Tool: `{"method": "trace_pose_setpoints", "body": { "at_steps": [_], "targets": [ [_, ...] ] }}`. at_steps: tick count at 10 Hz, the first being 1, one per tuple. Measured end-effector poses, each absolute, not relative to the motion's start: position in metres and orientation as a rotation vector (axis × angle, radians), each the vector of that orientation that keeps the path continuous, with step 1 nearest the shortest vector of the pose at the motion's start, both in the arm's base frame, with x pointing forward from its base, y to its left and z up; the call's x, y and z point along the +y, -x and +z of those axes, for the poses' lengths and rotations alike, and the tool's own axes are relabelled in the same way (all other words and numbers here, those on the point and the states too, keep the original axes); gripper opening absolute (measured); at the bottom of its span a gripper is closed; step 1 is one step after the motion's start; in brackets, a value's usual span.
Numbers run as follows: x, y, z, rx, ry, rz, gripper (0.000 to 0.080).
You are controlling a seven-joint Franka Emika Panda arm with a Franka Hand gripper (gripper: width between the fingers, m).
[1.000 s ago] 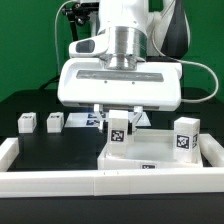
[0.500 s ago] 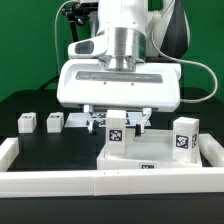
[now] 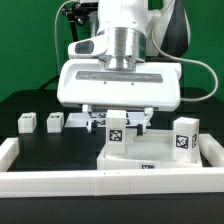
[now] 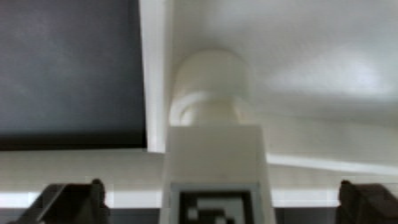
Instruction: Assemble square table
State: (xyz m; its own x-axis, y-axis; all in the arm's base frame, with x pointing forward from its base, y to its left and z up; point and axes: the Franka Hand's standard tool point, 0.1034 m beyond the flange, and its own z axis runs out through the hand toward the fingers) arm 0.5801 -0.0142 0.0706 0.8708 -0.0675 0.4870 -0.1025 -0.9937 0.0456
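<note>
This place looks like a robot lab. A big white robot arm (image 3: 122,45) stands over a black desk (image 3: 45,150). A low white rail (image 3: 50,181) runs along the desk's edge like a little fence. The small white blocks (image 3: 27,122) on the desk each have a black-and-white square tag stuck on them. The marker board (image 3: 80,121) lies flat behind them and shows more tags of the same kind. A white cable (image 3: 205,72) and some black wires (image 3: 72,14) hang near the arm. The wall behind is green and plain. Everything is set out neatly, like a test.
</note>
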Motion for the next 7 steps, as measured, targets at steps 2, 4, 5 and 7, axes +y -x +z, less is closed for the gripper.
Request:
{"method": "trace_pose_setpoints", "body": {
  "at_steps": [2, 4, 5, 7],
  "targets": [
    [-0.017, -0.584, 0.09, -0.133, -2.981, 0.762, 0.0649],
    [-0.021, -0.587, 0.106, -0.139, -2.997, 0.737, 0.0649],
    [-0.02, -0.585, 0.104, -0.138, -3.009, 0.706, 0.0649],
    [-0.017, -0.582, 0.096, -0.143, -3.067, 0.536, 0.0649]
  ]
}}
